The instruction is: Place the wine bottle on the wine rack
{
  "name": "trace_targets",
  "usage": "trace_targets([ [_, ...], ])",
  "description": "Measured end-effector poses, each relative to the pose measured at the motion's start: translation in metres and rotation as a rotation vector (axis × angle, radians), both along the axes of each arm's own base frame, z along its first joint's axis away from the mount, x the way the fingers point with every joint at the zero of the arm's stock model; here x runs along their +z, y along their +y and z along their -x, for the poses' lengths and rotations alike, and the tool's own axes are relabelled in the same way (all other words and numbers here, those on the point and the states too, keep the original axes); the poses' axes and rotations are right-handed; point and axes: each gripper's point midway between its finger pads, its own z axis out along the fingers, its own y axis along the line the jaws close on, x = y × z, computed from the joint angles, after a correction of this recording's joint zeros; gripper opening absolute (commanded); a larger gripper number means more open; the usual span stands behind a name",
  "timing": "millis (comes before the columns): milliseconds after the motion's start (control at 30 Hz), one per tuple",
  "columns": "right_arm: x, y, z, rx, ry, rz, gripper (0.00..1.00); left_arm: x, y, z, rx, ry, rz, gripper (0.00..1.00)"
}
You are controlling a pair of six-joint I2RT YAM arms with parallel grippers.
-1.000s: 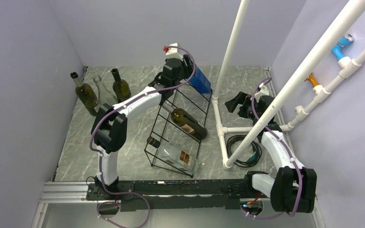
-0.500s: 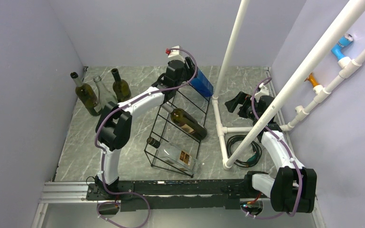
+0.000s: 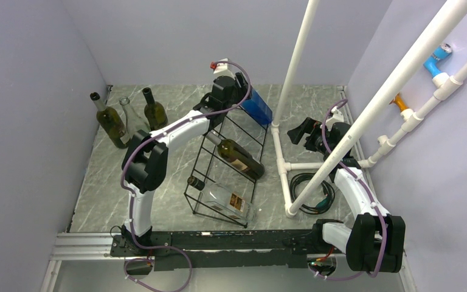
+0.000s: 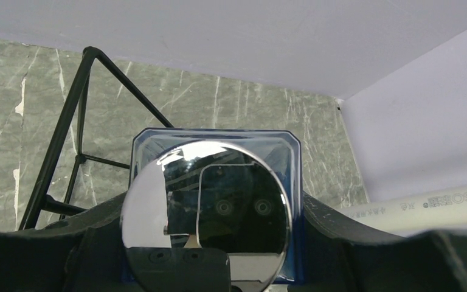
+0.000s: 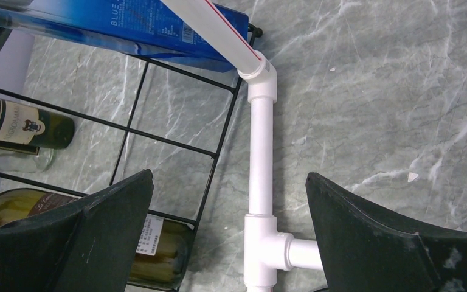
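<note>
The wine bottle (image 3: 257,105) is blue and square-sided with a round chrome cap (image 4: 207,213). It lies tilted on the far end of the black wire wine rack (image 3: 202,159). My left gripper (image 3: 230,91) is shut on its cap end, with a finger (image 4: 340,234) on each side of the blue body (image 4: 153,146). The rack wire (image 4: 67,134) shows just beyond. A dark green bottle (image 3: 238,157) and a clear bottle (image 3: 226,198) lie lower in the rack. My right gripper (image 3: 301,130) is open and empty, right of the rack. The blue bottle (image 5: 127,24) is far from its fingers (image 5: 97,234).
Three bottles stand at the back left: a dark one (image 3: 110,123), a clear one (image 3: 127,113) and a dark one (image 3: 154,111). A white pipe frame (image 3: 281,159) stands beside the rack, with its tee (image 5: 261,231) under my right gripper. A cable coil (image 3: 309,185) lies on the floor.
My left gripper has hardly moved, with the blue bottle at the rack's far end. The right arm has not moved.
</note>
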Motion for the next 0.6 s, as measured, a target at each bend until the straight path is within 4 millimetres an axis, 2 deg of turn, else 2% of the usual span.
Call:
trace_targets([
  [200, 0.000, 0.001, 0.000, 0.006, 0.000, -0.003, 1.00, -0.006, 0.003, 0.000, -0.002, 0.024, -0.010, 0.80],
  [300, 0.000, 0.001, 0.000, 0.006, 0.000, -0.003, 1.00, 0.000, 0.005, -0.001, 0.003, 0.021, 0.003, 0.87],
  [600, 0.000, 0.001, 0.000, 0.007, 0.000, -0.003, 1.00, 0.018, 0.015, -0.002, 0.015, 0.008, 0.016, 0.94],
])
